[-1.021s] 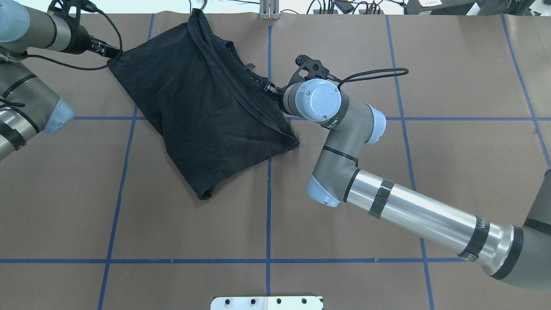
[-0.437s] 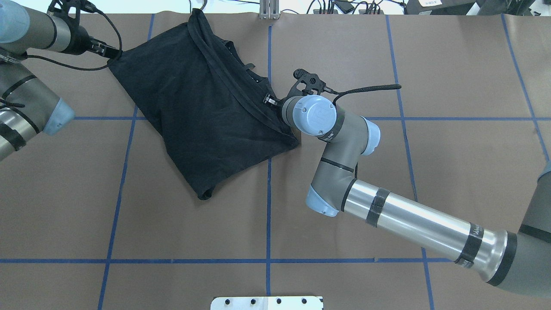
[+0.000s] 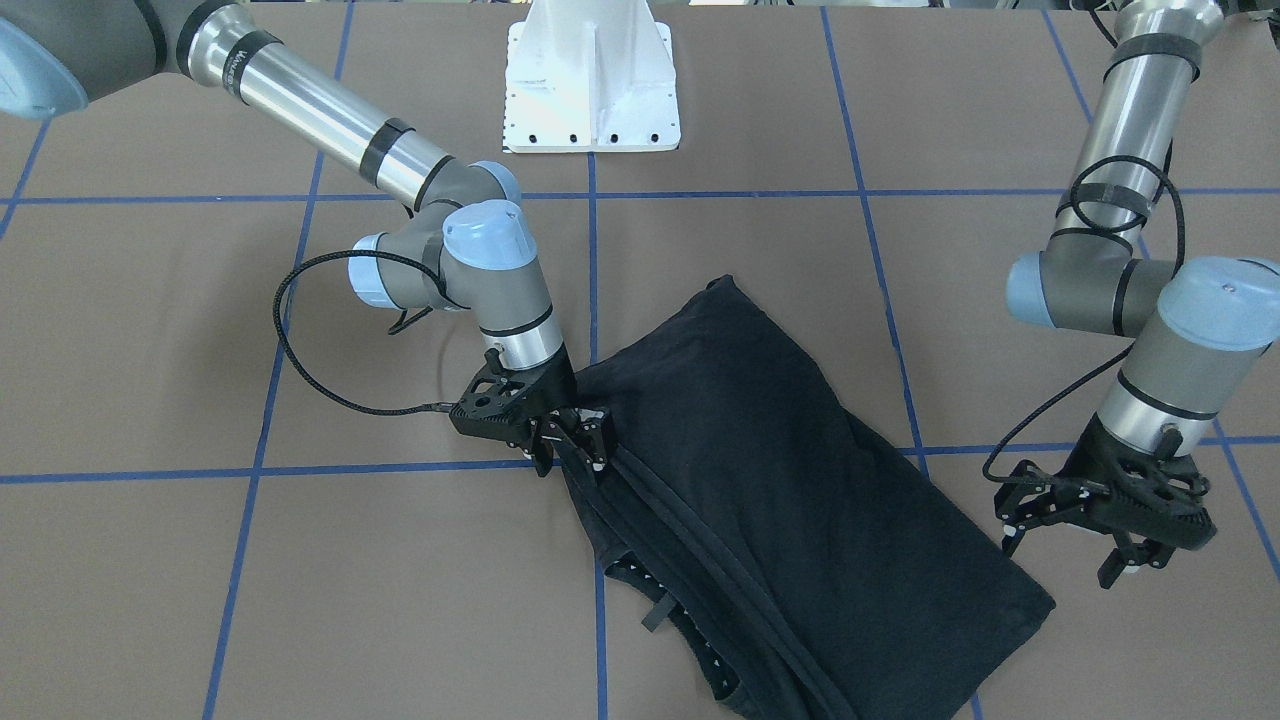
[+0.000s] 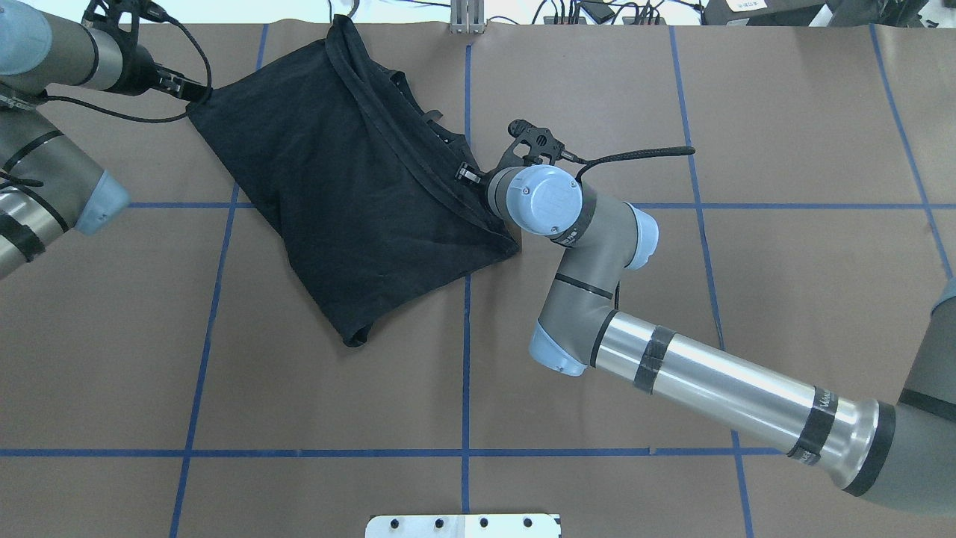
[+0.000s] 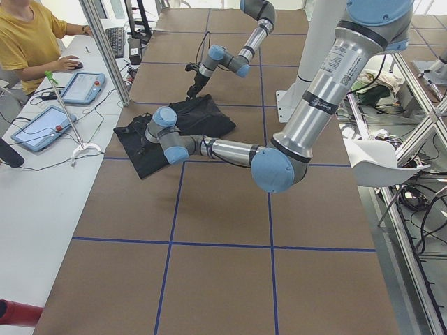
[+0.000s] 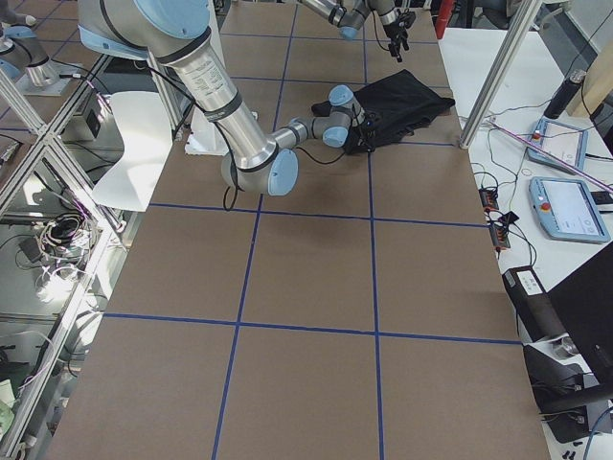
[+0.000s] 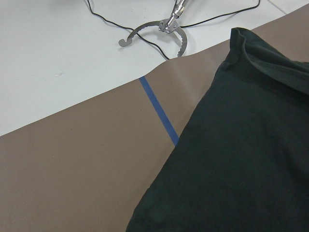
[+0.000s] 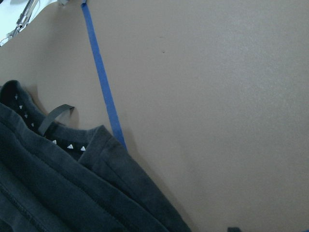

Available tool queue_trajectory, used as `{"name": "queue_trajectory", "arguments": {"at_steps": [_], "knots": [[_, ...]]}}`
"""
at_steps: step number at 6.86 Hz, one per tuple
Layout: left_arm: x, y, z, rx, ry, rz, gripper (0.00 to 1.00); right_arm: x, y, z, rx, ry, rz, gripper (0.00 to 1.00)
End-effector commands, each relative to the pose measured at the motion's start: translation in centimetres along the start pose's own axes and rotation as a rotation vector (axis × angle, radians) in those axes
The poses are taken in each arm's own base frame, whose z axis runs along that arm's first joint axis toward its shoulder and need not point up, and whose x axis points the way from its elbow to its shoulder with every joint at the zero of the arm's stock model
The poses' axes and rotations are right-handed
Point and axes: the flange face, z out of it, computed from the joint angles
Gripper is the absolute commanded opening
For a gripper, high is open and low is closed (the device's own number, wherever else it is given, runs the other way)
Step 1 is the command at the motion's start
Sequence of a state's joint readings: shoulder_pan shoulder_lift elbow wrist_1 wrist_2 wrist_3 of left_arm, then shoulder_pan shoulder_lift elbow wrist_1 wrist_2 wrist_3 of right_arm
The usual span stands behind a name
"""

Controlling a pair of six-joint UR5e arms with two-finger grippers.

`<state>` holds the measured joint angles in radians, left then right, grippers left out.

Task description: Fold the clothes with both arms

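Exterior left, T-shirt [image 5: 213, 118], person [image 5: 26, 43], tablet [image 5: 84, 87], keyboard [image 5: 115, 42]

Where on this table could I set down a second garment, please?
Free: the near-left stretch between the T-shirt and the white pedestal base; also the far-right corner beyond the right arm. Crowded between the left gripper and right gripper.

Setting: robotics lab. Long desk [image 4: 784, 314] under brown sheeting, gridded with blue tape [image 4: 466, 388]. Right arm [image 4: 709, 373] and left arm [image 3: 1130, 110], jointed metal, flank a white pedestal [image 3: 590, 85] at top centre of the front-facing view. Aluminium frame posts [image 5: 105, 49] stand at its edges. Upper left of the left-end view: white side desk [image 5: 35, 202], a person [image 5: 28, 45] at a keyboard [image 5: 115, 40], two touchscreen pendants [image 5: 82, 87] beside.
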<state>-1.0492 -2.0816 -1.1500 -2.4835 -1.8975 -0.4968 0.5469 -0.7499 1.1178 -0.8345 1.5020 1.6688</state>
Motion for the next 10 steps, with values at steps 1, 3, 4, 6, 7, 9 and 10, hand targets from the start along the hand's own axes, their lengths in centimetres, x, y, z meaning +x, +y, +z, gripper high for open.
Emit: {"name": "queue_trajectory", "arguments": {"at_steps": [1,3,4,6,7,9,10], "knots": [[0.0,0.0,0.0,-0.001,0.0,0.0,1.0,-0.9,0.4,-0.4,-0.005,-0.014,0.001,0.44],[-0.2,0.4,0.1,-0.005,-0.003,-0.002,1.0,-0.6,0.9,-0.2,-0.009,-0.007,-0.007,0.44],[-0.2,0.4,0.1,-0.005,-0.003,-0.002,1.0,-0.8,0.7,-0.3,-0.007,-0.011,-0.006,0.44],[-0.2,0.4,0.1,-0.005,-0.003,-0.002,1.0,-0.8,0.8,-1.4,-0.01,-0.03,-0.01,0.0],[-0.2,0.4,0.0,-0.003,-0.002,-0.001,1.0,0.5,0.6,-2.3,-0.017,-0.039,-0.017,0.0],[-0.1,0.4,0.0,-0.002,-0.001,-0.002,1.0,3.9,2.9,-6.1,-0.049,-0.033,-0.037,0.0],[-0.1,0.4,0.0,-0.002,0.001,-0.001,1.0,5.0,6.1,-9.1,-0.072,-0.027,-0.061,0.0]]}}
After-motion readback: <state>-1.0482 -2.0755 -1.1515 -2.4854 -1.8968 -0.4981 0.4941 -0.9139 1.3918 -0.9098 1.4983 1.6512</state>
